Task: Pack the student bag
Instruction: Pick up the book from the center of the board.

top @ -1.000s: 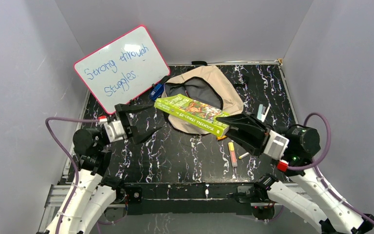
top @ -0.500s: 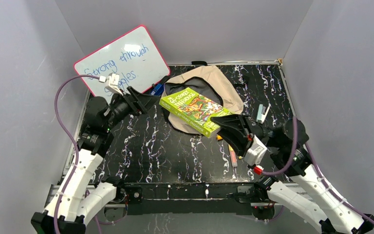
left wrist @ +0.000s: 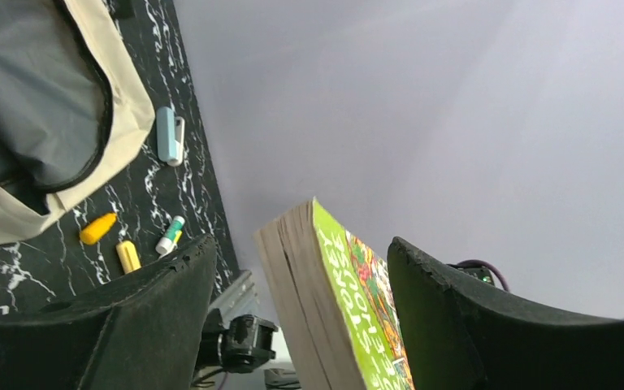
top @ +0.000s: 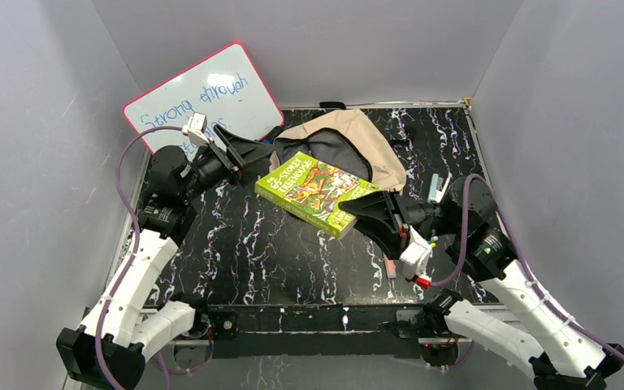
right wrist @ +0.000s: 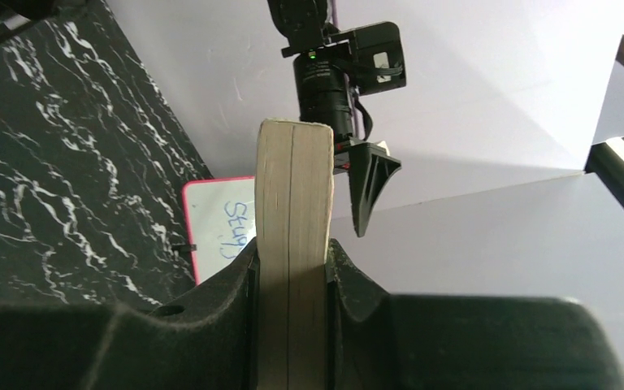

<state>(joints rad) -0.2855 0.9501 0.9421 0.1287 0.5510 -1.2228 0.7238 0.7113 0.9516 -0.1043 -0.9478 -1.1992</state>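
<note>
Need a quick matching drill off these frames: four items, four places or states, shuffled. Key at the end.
Items:
1. green book
2. student bag
3. whiteboard
4. left gripper

Places or states:
A. propped at the far left against the wall
B. open, gripping nothing
C. clamped by one end in the right gripper
D. lying unzipped at the far side of the table, grey lining showing

Pairs: 1-C, 2-D, 3-A, 4-B

Part of the student bag (top: 376, 145) behind the green book (top: 313, 192)
</note>
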